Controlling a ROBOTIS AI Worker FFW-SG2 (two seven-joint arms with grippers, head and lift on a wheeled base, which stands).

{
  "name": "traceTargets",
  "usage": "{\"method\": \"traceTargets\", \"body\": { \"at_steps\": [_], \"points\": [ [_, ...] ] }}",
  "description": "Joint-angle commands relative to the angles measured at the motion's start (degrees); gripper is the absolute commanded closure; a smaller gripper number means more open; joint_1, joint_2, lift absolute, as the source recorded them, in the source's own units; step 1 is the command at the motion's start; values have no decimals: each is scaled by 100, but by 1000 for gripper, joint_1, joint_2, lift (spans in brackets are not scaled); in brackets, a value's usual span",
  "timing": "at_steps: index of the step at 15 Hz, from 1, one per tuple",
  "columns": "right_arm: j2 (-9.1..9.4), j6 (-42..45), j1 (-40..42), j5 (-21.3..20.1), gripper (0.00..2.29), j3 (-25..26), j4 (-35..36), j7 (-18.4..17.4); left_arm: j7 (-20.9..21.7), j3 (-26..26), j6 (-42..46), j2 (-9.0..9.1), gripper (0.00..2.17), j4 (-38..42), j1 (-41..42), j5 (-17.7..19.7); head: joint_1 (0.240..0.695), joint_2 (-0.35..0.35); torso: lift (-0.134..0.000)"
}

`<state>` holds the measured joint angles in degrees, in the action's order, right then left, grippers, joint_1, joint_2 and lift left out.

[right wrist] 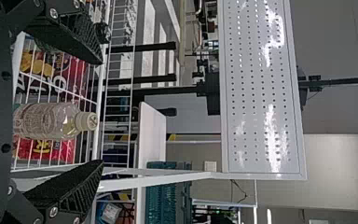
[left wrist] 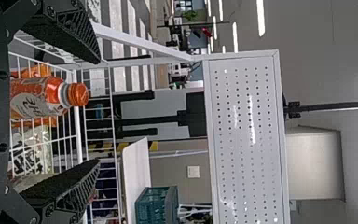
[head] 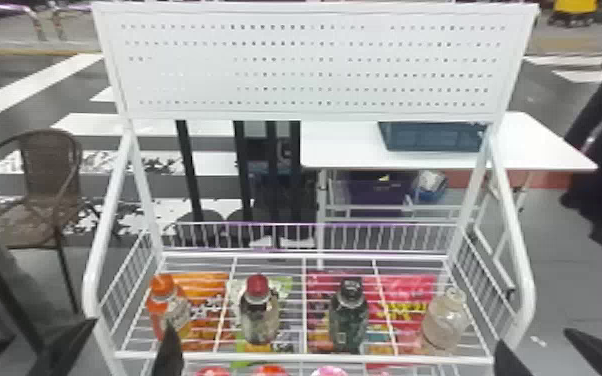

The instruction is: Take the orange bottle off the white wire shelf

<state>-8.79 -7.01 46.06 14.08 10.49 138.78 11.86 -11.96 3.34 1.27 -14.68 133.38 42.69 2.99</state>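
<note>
Four bottles on the white wire shelf (head: 305, 357), one row, near the front: orange bottle (head: 169, 312), red-capped bottle (head: 259, 315), black-capped bottle (head: 348, 320), clear bottle (head: 442, 324). Three round tops (head: 330, 371) below the front rail, two reddish, one pink. Several bright packets (head: 207, 284) seen through the wires, under the bottles. One perforated panel (head: 315, 65) up top, one chair (head: 50, 160) off left, one white table (head: 337, 145) behind with one crate (head: 430, 136) on it.

Orange bottle: upright, cap up, long axis vertical, leftmost of the row, standing on the wires, label side partly toward the robot.

Two pincers. Left pincer (head: 132, 324): comes in from the bottom edge of the head view at the shelf's front left, fingers wide apart, nothing held. One fingertip overlaps the lower part of the orange bottle in that view; contact can't be told. In the left wrist view the orange bottle appears between the spread fingers, nearer one of them. Right pincer (head: 534, 336): at the shelf's front right corner, fingers also wide, nothing held; clear bottle appears between them in the right wrist view.
</note>
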Motion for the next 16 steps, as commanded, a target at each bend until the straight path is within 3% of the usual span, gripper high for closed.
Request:
{"method": "traceTargets", "body": {
  "at_steps": [1, 12, 16],
  "points": [
    [9, 1, -1, -2, 144, -12, 0, 0, -8, 0, 17, 0, 147, 4, 2, 0, 499, 0, 0],
    [27, 1, -18, 7, 144, -21, -17, 0, -52, 53, 52, 9, 151, -32, 2, -9, 499, 0, 0],
    [36, 19, -45, -2, 144, -56, -44, 9, -158, 387, 492, 9, 151, -743, -296, -17, 499, 0, 0]
  ]
}}
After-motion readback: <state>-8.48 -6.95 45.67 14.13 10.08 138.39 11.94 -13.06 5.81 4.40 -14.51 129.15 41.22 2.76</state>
